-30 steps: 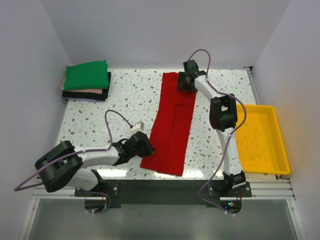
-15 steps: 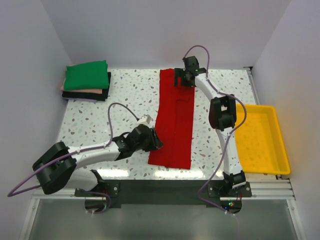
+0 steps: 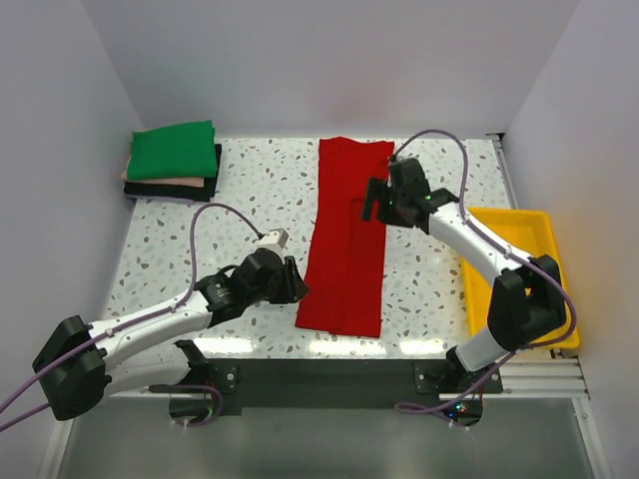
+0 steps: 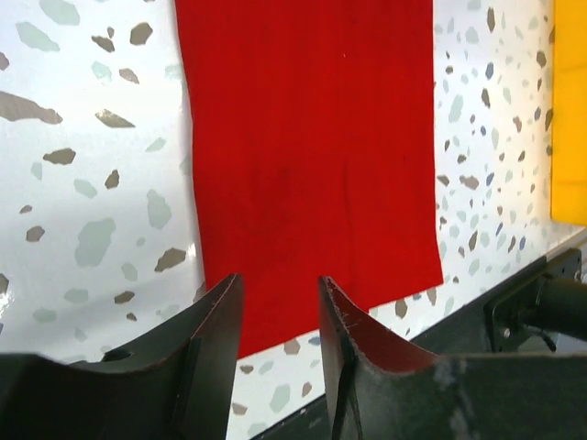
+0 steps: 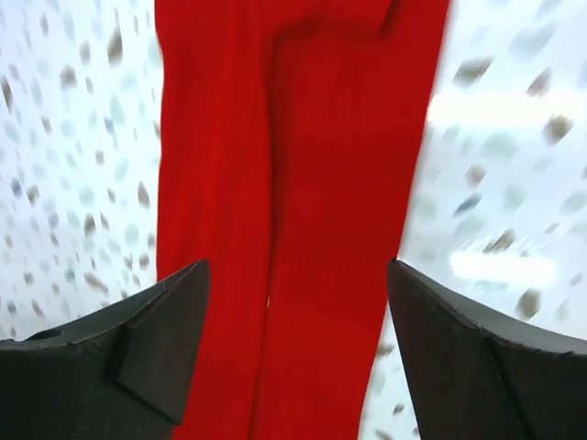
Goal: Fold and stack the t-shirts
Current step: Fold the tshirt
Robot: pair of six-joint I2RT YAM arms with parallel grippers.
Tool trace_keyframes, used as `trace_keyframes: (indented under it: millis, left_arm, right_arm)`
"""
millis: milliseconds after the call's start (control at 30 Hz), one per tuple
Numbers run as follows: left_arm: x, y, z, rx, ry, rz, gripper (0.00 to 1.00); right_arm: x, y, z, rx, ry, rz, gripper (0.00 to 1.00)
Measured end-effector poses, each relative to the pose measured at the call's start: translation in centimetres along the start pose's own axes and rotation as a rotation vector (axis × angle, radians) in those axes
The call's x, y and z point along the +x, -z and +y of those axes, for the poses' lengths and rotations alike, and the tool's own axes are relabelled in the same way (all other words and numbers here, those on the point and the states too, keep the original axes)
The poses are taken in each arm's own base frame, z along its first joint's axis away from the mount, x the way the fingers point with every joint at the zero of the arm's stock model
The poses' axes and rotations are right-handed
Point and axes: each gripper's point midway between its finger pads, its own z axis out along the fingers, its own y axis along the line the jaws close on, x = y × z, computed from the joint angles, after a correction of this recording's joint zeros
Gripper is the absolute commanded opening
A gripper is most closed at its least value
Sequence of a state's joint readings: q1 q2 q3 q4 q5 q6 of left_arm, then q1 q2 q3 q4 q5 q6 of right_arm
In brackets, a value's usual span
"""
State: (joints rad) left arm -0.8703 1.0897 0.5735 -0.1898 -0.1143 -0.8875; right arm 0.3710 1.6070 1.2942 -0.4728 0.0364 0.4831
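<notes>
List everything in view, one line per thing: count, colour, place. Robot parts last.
table: one, white speckled, under everything.
red t-shirt: one, red, folded into a long strip, table centre.
folded t-shirts: four, green on top with pink, black and light purple beneath, stacked at far left corner.
tray: one, yellow, right edge of table.
left gripper: one, black, open, at the strip's near left edge.
right gripper: one, black, open, over the strip's far half.
</notes>
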Motion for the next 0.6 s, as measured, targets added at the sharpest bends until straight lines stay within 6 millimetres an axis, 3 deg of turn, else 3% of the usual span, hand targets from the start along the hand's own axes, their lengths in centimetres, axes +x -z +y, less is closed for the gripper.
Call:
trace_keyframes:
  millis: [167, 233, 300, 433, 600]
  left_arm:
    - [1.3, 1.1, 0.6, 0.002, -0.053, 0.066, 0.55]
    - [1.9, 1.3, 1.0, -0.008, -0.076, 0.092, 0.56]
    - [2.3, 1.4, 1.4, -0.018, -0.090, 0.112, 0.56]
    - [3.0, 1.1, 1.7, -0.017, -0.091, 0.137, 0.54]
    - [4.9, 0.8, 3.5, -0.038, -0.073, 0.170, 0.52]
  right_arm:
    - [13.1, 1.8, 1.4, -0.048, 0.060, 0.182, 0.77]
    - [17.6, 2.6, 0.2, -0.044, 0.058, 0.250, 0.75]
    - [20.8, 3.5, -1.6, -0.024, 0.028, 0.294, 0.74]
    - [23.6, 4.9, -3.7, -0.013, -0.024, 0.303, 0.74]
    - [24.3, 5.7, -4.0, -0.039, -0.076, 0.277, 0.73]
